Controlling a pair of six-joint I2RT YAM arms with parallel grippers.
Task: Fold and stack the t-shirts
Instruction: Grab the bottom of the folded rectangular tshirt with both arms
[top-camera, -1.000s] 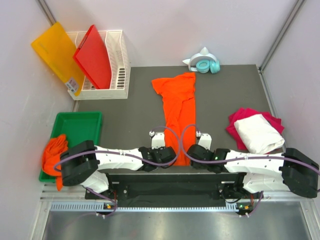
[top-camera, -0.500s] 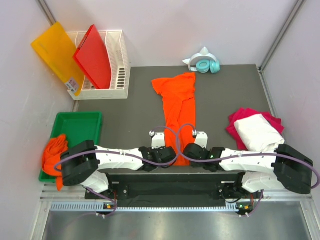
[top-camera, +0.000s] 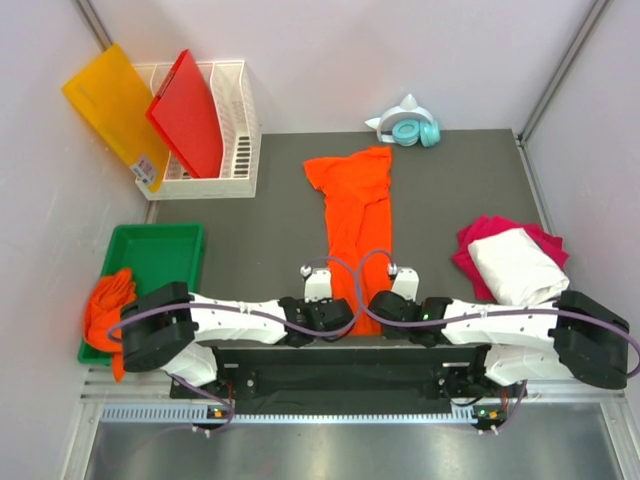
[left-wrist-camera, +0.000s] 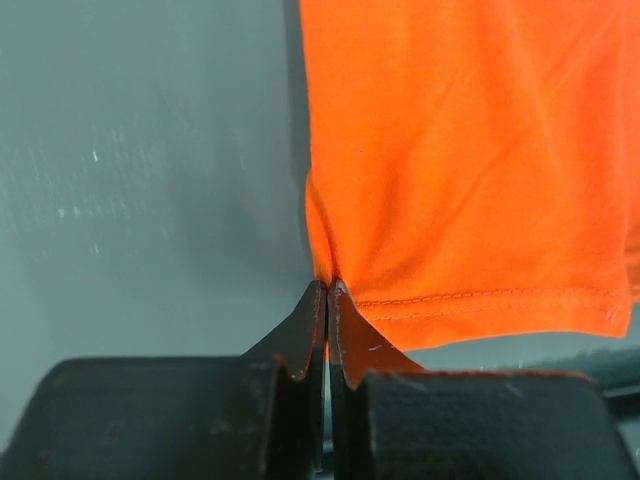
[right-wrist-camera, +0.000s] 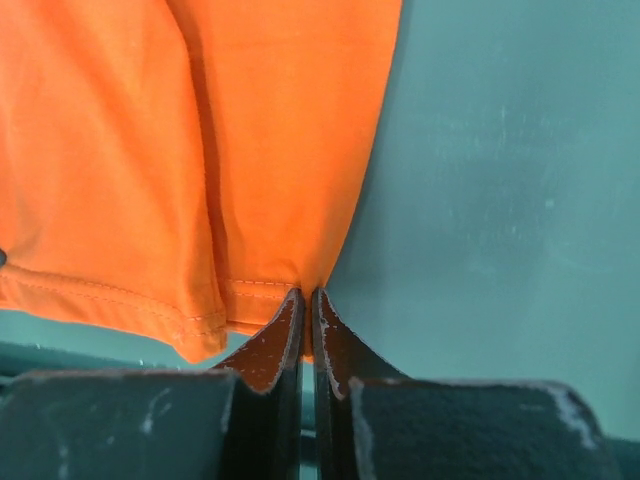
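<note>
— Left wrist: what has the left gripper (left-wrist-camera: 327, 292) got?
— Jaws pinched together on a hem corner of the orange t-shirt (left-wrist-camera: 460, 150).
— The right gripper (right-wrist-camera: 307, 297)?
— Clamped on the other hem corner; the shirt lies lengthwise on the grey table (top-camera: 250, 230).

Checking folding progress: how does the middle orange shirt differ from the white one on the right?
The orange shirt lies in a long strip; the white shirt is a compact bundle. The left pincer and right pincer pinch the orange hem; the white sits untouched on a magenta shirt.
</note>
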